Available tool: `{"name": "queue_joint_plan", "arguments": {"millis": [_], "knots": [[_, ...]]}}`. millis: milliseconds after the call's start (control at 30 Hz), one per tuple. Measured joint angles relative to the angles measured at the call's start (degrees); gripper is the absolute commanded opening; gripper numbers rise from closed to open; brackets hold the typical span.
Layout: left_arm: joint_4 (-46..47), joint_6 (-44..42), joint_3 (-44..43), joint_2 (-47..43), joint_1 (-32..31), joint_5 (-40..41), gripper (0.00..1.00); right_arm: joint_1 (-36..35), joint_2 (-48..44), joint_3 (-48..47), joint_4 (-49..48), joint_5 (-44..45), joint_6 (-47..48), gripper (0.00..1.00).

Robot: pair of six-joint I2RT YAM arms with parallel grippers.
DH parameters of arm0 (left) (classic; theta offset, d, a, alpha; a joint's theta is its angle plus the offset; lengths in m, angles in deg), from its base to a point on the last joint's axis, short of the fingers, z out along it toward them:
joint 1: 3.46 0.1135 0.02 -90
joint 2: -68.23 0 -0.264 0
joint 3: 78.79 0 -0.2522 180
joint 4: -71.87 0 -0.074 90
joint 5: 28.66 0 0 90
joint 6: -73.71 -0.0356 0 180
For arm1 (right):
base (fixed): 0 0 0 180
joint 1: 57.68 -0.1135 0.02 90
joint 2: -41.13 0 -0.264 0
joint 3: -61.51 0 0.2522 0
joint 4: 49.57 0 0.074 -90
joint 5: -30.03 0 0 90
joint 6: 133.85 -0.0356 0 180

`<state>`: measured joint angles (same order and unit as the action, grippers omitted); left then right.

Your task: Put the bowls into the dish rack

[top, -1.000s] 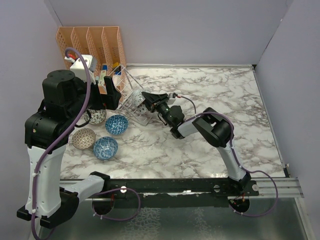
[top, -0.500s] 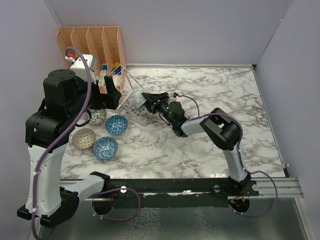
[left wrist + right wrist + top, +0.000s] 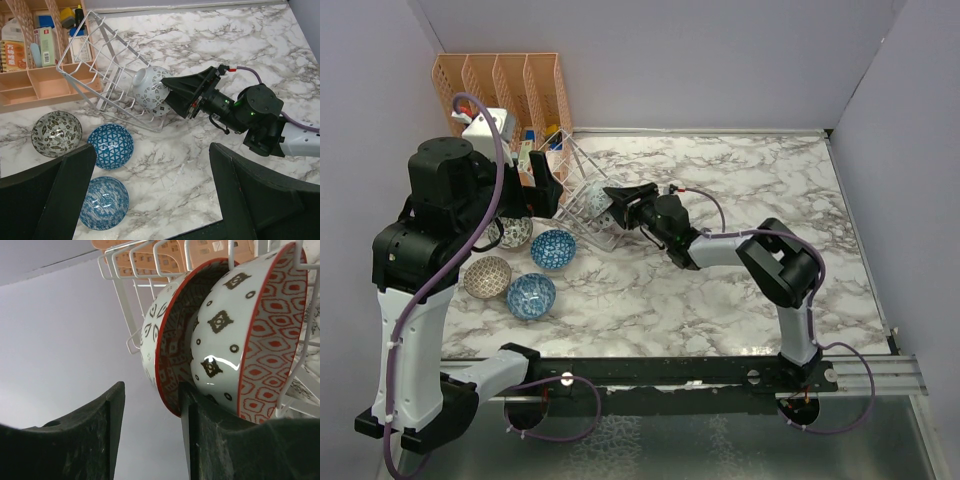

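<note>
The wire dish rack (image 3: 582, 190) stands upright, set at a slant, next to the orange organiser (image 3: 510, 85); it also shows in the left wrist view (image 3: 95, 60). Two pinkish-red patterned bowls (image 3: 250, 335) stand in its slots, seen as two overlapping pale bowls from above (image 3: 152, 91). My right gripper (image 3: 616, 203) is open at these bowls, one finger (image 3: 215, 440) against the nearer bowl's rim and nothing between the jaws. On the table lie a grey-white bowl (image 3: 512, 232), two blue bowls (image 3: 552, 248) (image 3: 531, 295) and a tan bowl (image 3: 487, 276). My left gripper (image 3: 542, 188) hangs open and empty above them.
The orange organiser (image 3: 45, 85) holds boxes and bottles at the back left. Grey walls close in the back and both sides. The right arm (image 3: 780, 270) stretches across the marble table (image 3: 750, 200) toward the rack.
The right arm's elbow has swung out to the right and the arm has stretched, while its gripper stays at the bowls in the rack. The left arm has barely moved.
</note>
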<state>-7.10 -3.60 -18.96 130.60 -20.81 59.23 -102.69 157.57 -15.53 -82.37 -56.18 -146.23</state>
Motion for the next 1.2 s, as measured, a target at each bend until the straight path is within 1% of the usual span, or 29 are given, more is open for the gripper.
{"name": "queue_joint_plan", "arguments": {"millis": [667, 700, 833, 933, 1000, 1033, 1067, 1200], "knots": [[0.35, 0.66, -0.76, 0.33, 0.0, 0.0, 0.99, 0.5, -8.83, 0.83, 19.56, -0.22, 0.76, 0.49], [0.35, 0.68, -0.79, 0.33, 0.0, 0.0, 0.99, 0.5, -9.4, 0.83, 20.72, -0.28, 1.01, 0.5], [0.33, 0.79, -0.85, 0.33, 0.0, 0.0, 0.99, 0.5, -12.52, 0.74, 26.95, -0.28, 3.82, 0.59], [-0.02, 1.01, -1.62, 0.63, 0.0, 0.09, 0.99, 0.52, -14.49, -1.03, 33.94, -0.61, 8.83, 0.62], [-0.07, 1.22, -2.54, 1.01, 0.0, 0.22, 0.99, 0.52, -14.88, -4.0, 39.21, -1.62, 13.62, 0.63], [-0.07, 1.38, -2.99, 1.18, 0.0, 0.24, 0.99, 0.5, -14.88, -6.21, 42.4, -2.51, 17.18, 0.63], [-0.11, 1.57, -3.58, 1.38, 0.0, 0.31, 0.99, 0.5, -14.88, -7.78, 43.98, -3.19, 19.23, 0.63], [-0.31, 2.45, -6.21, 2.12, 0.0, 1.07, 0.99, -0.15, -14.88, -14.49, 51.49, -6.64, 32.2, 0.63]]}}
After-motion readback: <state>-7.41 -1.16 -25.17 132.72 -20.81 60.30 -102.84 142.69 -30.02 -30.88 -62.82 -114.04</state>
